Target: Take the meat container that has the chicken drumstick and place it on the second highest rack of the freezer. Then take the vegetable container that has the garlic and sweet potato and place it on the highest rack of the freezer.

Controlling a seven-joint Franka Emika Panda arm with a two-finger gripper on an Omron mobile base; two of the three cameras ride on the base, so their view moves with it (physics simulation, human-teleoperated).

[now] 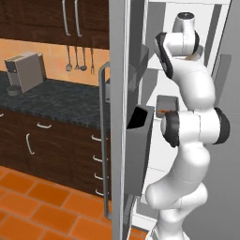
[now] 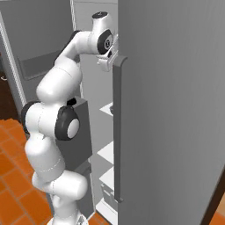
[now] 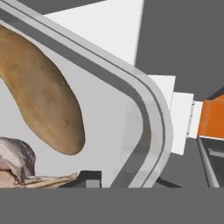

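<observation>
The left base view shows the freezer [image 1: 140, 140] open, its dark door bins facing the arm, and a grey container [image 1: 166, 104] on a lower shelf holding something orange-brown. The right base view shows the wrist reaching in at the top. The hand view shows the sweet potato [image 3: 41, 92] and garlic [image 3: 15, 159] inside the vegetable container [image 3: 144, 113], close before the claw; its grip cannot be told.
</observation>
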